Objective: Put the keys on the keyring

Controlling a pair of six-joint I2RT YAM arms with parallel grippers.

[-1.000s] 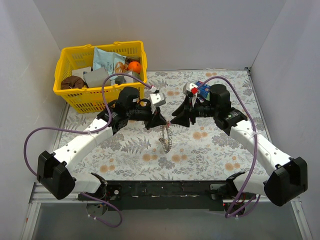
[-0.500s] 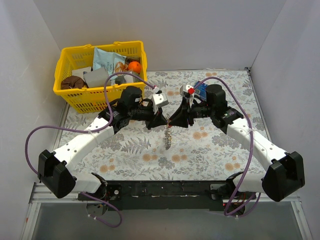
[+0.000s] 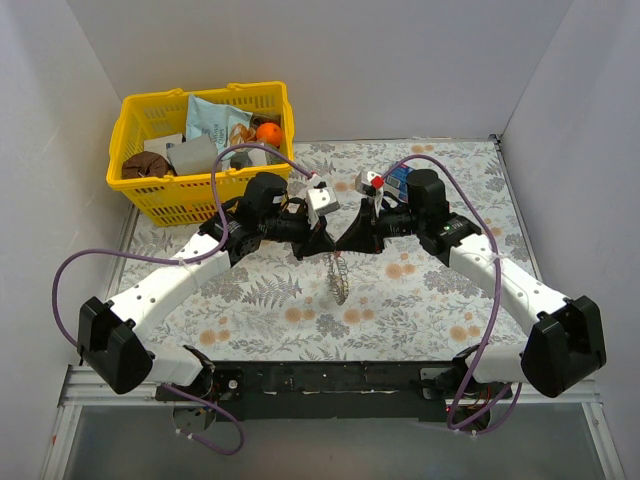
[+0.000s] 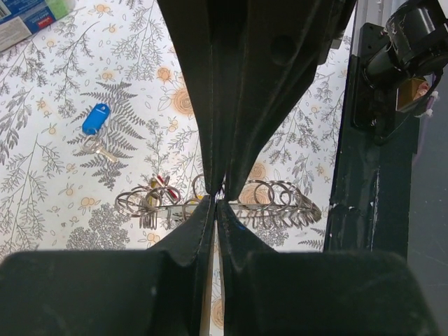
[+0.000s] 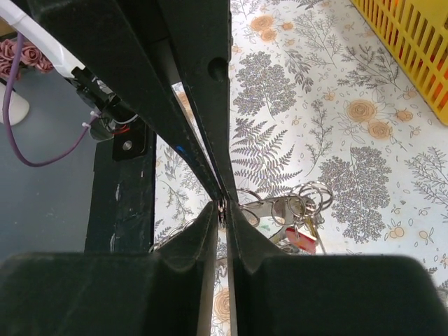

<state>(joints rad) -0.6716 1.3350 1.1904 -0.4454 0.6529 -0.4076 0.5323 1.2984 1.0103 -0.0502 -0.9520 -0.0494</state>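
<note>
1. Left gripper point(image 3: 324, 242) clamped shut on keyring point(image 3: 339, 278). Right gripper point(image 3: 347, 242) meets it tip to tip, fingers pinched on the same ring.
2. Keyring held over the table point(image 3: 250, 300) centre, hanging below the fingers, long axis toward near edge. Red key point(image 5: 302, 242) on it.
3. Blue key point(image 4: 95, 119) loose on the cloth, well apart, toward far right corner; right arm likely nearer.
4. Flat floral cloth, open room around.
</note>
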